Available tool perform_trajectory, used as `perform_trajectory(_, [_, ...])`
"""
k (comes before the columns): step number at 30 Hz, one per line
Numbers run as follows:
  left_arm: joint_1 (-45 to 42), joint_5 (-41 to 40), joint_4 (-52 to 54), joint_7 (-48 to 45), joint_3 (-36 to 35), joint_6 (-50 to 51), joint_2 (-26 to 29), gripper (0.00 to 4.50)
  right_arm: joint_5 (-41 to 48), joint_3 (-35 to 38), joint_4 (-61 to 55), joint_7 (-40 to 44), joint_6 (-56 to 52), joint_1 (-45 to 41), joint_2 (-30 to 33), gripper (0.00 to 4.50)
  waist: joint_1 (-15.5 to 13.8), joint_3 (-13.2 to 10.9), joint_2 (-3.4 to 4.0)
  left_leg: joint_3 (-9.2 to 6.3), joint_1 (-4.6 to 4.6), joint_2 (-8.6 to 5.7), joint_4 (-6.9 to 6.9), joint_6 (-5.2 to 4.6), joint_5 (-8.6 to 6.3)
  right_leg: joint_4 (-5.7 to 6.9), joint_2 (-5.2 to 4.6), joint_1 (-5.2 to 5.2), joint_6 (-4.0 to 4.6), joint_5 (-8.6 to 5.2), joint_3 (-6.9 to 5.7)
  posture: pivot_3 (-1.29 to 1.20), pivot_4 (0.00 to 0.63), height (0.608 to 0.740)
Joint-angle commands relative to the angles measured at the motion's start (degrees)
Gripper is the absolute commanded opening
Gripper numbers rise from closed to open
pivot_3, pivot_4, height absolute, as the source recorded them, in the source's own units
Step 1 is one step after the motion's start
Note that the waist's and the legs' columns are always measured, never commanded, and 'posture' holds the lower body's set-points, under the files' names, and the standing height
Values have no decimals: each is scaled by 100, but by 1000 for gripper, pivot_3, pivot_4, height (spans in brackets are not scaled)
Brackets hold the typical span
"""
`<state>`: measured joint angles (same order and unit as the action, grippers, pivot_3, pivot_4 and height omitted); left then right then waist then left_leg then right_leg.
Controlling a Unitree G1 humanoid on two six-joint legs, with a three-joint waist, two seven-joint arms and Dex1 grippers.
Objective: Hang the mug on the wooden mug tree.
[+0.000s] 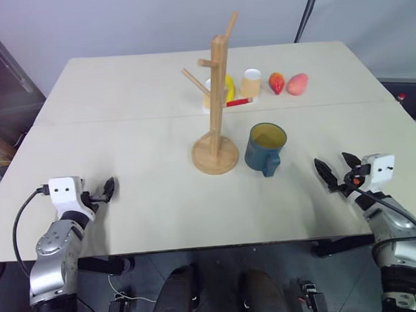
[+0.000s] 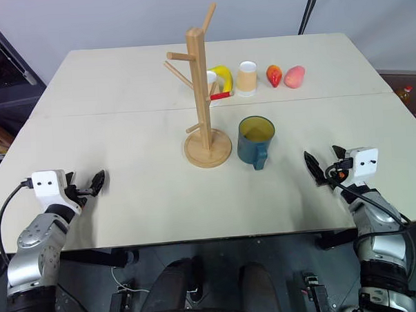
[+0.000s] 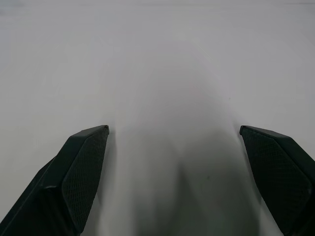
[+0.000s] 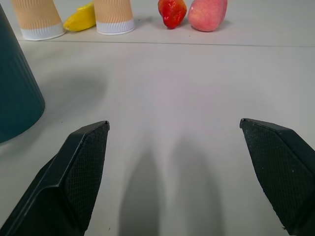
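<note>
Both tools sit nearest, over the near edge of the desk (image 1: 128, 222). Left tool (image 1: 107, 189) hovers at the left side, its black fingers (image 3: 81, 167) spread wide with nothing between them, bare desk ahead. Right tool (image 1: 338, 171) hovers at the right side, fingers (image 4: 83, 162) likewise spread and empty, aimed across the desk toward the far row of items.

Mug (image 1: 264, 148) stands upright on the desk, near the middle and a bit to the right, mouth up showing the yellow inside. Its long axis is vertical; the handle points toward the near edge, slightly right. It is just beside the tree's base, on the right, apart from it, and well apart from both tools.

Tree (image 1: 218, 107) stands upright on its round base at the desk's middle, post vertical, pegs angling upward to left and right. No peg carries anything.

Behind the tree, in a row at the far side: a tan cup (image 2: 211, 78), a banana (image 2: 223, 77), a tan cup (image 1: 250, 84), a strawberry (image 1: 276, 82) and a peach-like fruit (image 1: 297, 84).
</note>
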<state>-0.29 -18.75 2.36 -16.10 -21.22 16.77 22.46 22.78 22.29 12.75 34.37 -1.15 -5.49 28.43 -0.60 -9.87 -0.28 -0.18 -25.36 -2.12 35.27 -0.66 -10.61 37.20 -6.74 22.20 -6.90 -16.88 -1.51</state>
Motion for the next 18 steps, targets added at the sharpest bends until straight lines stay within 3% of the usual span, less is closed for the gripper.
perform_trajectory(1, [-110,-4,98,-23,-15,-79,29,4500,45,100,-129,2,160,0,7,4410,-1,0,0,0,0,0,0,0,0,0,0,0,0,0,0,0,150,740])
perform_trajectory(11, [-241,-99,114,-480,203,-153,-16,4500,69,149,-829,-216,147,438,-75,4410,-8,0,0,0,0,0,0,0,0,-1,-1,0,0,0,1,0,150,740])
perform_trajectory(18, [-172,-356,534,-1928,944,-587,145,4500,542,171,-2365,-63,-334,1509,-72,4410,-11,2,0,0,-2,0,-4,1,-2,-9,-5,-1,17,-9,4,0,150,740])
